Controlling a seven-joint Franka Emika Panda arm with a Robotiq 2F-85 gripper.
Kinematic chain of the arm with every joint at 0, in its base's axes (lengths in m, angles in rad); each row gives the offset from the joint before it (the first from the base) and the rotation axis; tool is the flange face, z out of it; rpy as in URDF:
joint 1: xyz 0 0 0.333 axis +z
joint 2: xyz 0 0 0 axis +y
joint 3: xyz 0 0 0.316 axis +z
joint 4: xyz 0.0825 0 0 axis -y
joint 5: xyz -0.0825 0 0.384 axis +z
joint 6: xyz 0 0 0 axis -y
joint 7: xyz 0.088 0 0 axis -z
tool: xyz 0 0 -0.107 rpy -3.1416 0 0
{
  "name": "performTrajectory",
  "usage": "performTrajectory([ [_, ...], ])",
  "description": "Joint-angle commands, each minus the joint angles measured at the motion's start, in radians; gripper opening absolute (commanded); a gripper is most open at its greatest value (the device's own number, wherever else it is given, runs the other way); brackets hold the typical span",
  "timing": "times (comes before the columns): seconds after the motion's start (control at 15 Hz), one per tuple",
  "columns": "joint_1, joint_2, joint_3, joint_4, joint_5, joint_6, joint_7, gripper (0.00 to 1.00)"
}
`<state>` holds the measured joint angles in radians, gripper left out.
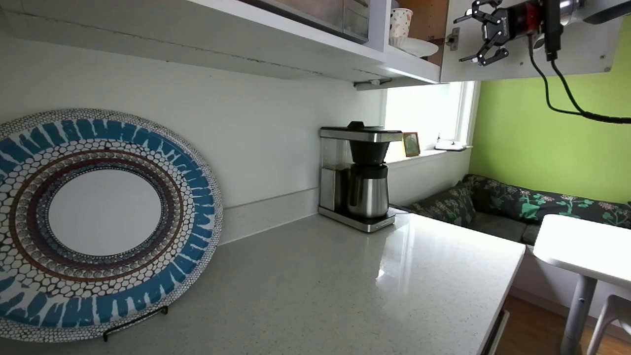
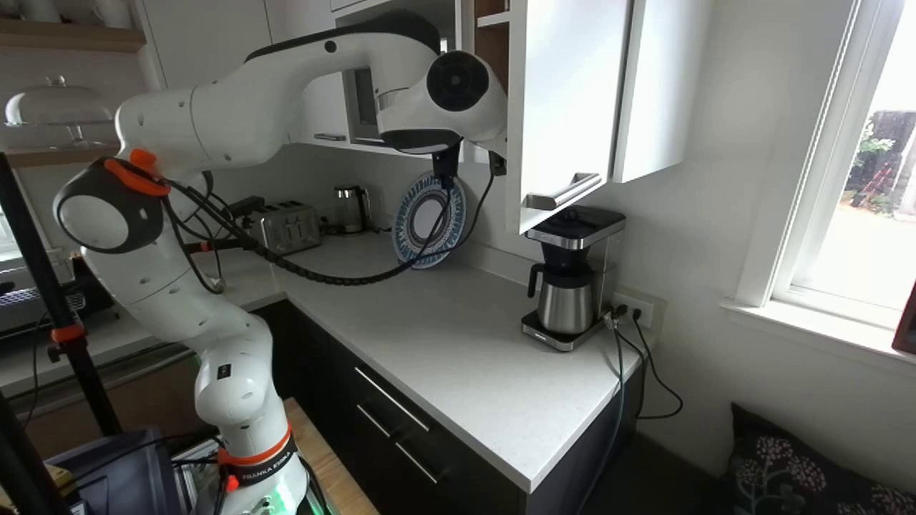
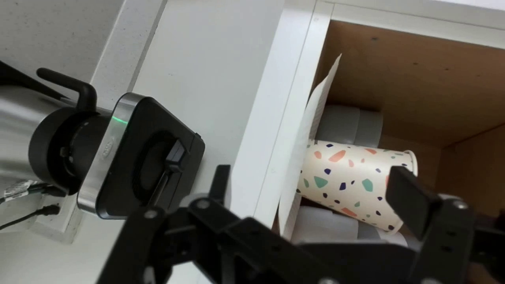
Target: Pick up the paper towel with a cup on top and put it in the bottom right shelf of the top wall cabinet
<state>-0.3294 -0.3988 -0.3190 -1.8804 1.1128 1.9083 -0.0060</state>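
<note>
The paper towel lies on the bottom right shelf of the top wall cabinet in an exterior view, close to the front edge, one cup upright on it. We see the gripper spread wide and holding nothing, a gap between it and the paper towel. In an exterior view, an open door hides the gripper; we count one coffee maker and three drawer handles. In the wrist view, two fingers stand well apart and the paper towel bends up at one end.
</note>
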Motion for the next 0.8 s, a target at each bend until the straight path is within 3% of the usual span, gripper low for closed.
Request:
performTrajectory([
  [0.0, -0.028, -0.111, 0.023, -0.087, -0.108, 0.040, 0.026, 1.00],
  [0.2, -0.036, -0.167, 0.017, -0.094, -0.201, 0.010, 0.016, 1.00],
  [0.73, -0.016, -0.285, 0.009, -0.046, -0.575, -0.120, -0.029, 1.00],
])
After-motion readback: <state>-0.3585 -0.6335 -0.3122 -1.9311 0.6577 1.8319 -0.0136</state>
